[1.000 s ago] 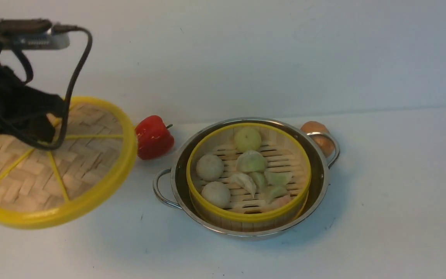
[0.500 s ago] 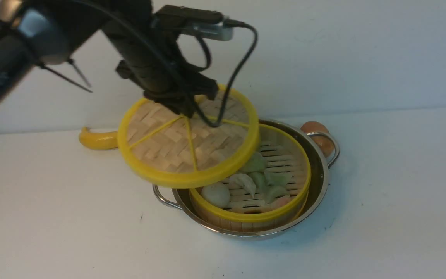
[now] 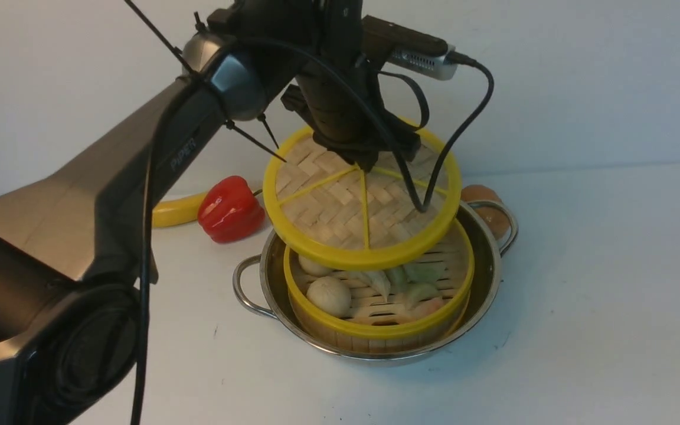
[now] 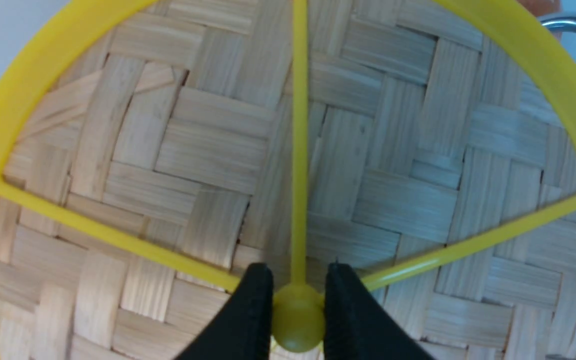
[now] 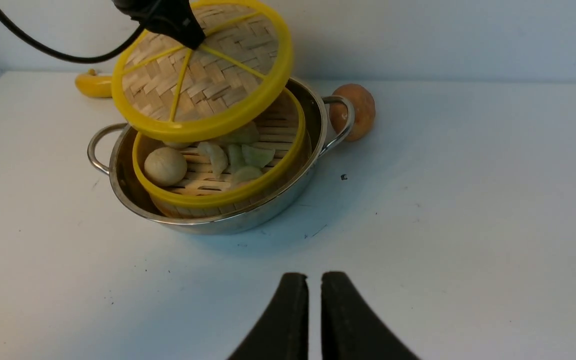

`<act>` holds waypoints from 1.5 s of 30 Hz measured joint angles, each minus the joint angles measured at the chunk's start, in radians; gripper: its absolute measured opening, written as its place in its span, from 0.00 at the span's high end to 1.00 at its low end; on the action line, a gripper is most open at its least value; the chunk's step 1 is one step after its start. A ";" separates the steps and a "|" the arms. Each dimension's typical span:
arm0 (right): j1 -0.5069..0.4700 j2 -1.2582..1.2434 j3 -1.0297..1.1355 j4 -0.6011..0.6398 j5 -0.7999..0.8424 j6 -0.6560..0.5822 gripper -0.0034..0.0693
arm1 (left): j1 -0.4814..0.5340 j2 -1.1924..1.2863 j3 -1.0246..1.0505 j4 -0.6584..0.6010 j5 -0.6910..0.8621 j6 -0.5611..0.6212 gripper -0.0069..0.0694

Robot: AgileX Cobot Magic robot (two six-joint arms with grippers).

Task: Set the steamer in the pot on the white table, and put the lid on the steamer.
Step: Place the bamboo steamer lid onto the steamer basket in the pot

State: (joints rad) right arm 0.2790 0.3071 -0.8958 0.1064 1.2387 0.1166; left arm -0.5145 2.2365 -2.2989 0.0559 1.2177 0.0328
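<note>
The steamer [image 3: 375, 330], with buns and dumplings on its slats, sits inside the steel pot [image 3: 489, 277] on the white table [image 3: 611, 295]. The woven lid [image 3: 340, 218] hangs tilted just above the steamer, covering its back part and apart from its rim. My left gripper [image 3: 363, 162] is shut on the lid's yellow centre knob [image 4: 297, 320], one black finger on each side [image 4: 298, 270]. In the right wrist view the right gripper [image 5: 314, 277] hovers over bare table in front of the pot [image 5: 228, 225], fingers nearly together and holding nothing.
A red pepper [image 3: 229, 208] and a banana [image 3: 177, 211] lie left of the pot. A brown round thing [image 3: 481, 198] rests against the pot's far right handle. My left arm [image 3: 110, 195] reaches across the left side of the front view.
The left arm has carried the lid from the far left rightwards, to a spot over the steamer. Pot and steamer have not moved.
</note>
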 joint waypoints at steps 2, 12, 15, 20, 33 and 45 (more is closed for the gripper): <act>0.000 0.000 0.000 0.000 0.000 0.000 0.87 | 0.000 0.000 0.000 -0.013 0.000 -0.001 0.75; 0.000 0.000 0.000 0.000 0.000 0.001 0.86 | -0.018 0.000 0.000 -0.089 0.000 -0.027 0.75; 0.000 0.000 0.000 0.000 0.000 0.001 0.85 | -0.029 0.000 0.000 -0.077 0.000 -0.033 0.75; 0.000 0.000 0.000 0.000 0.000 0.001 0.85 | -0.041 0.000 0.017 -0.075 -0.001 -0.041 0.75; 0.000 0.000 0.000 0.000 0.000 0.001 0.84 | -0.048 -0.029 0.116 -0.047 0.005 -0.046 0.75; 0.000 0.000 0.000 0.000 0.000 0.001 0.83 | -0.048 -0.030 0.119 -0.040 0.006 -0.046 0.75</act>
State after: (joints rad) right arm 0.2790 0.3071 -0.8958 0.1064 1.2387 0.1174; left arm -0.5624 2.2068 -2.1796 0.0164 1.2234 -0.0127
